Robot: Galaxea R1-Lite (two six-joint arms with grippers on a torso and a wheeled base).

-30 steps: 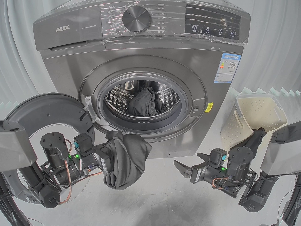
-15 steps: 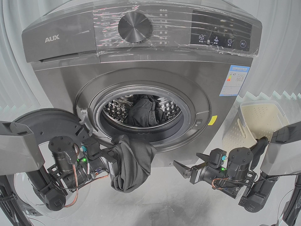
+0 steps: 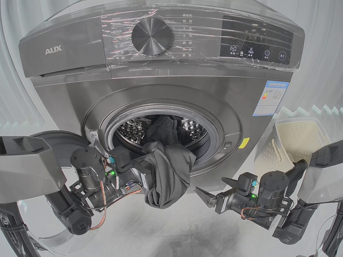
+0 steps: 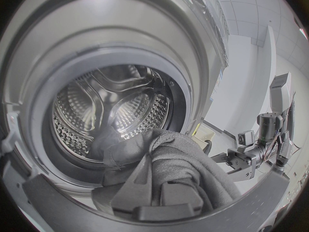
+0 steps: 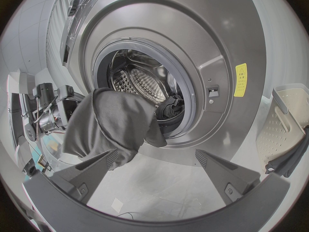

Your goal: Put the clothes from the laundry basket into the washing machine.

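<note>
Before the drum [image 3: 133, 131], garment [image 3: 168, 177] hangs (long axis vertical).

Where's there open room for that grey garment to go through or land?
Free: the left side of the drum, bare metal between door seal and black clothes; also the floor below the right gripper. Crowded: the opening's lower lip, where the left gripper holds the grey garment.

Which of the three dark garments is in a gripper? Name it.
The garment hanging at the washer's opening, held by the left gripper. Another lies in the drum; the third drapes from the laundry basket.
</note>
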